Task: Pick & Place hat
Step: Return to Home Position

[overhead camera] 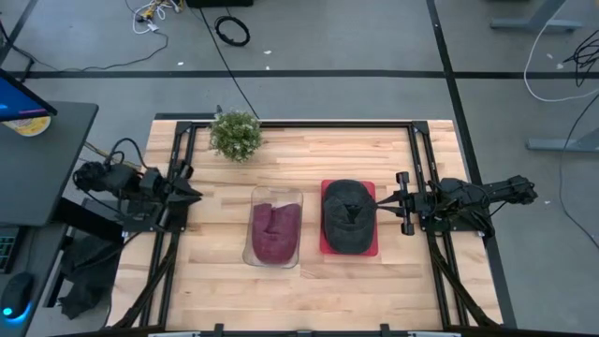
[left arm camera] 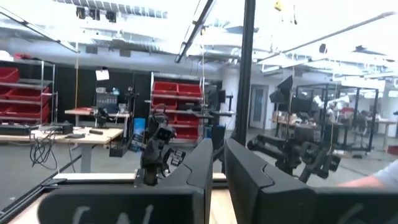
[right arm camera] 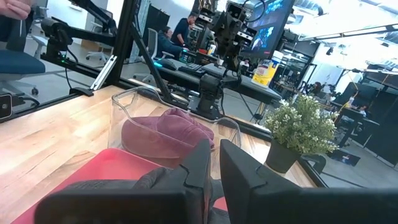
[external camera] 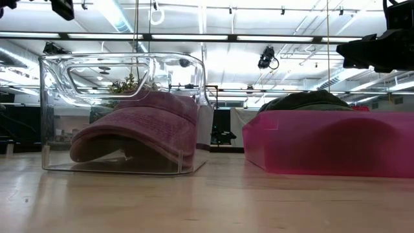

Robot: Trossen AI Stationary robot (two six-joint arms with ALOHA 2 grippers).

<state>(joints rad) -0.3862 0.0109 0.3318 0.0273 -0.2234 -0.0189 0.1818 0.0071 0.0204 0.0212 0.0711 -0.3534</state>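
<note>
While the black cap lies in the red bin and the red cap in the transparent bin, my right gripper, fingers together and empty, hangs just beside the red bin, on its side toward the table's right edge; my left gripper, likewise together, waits at the left edge.

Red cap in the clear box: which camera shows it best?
The low view: the red cap sits side-on, close, behind the clear box wall. The high view shows it from above; the right wrist view, its crown; the left wrist view, nothing.
</note>
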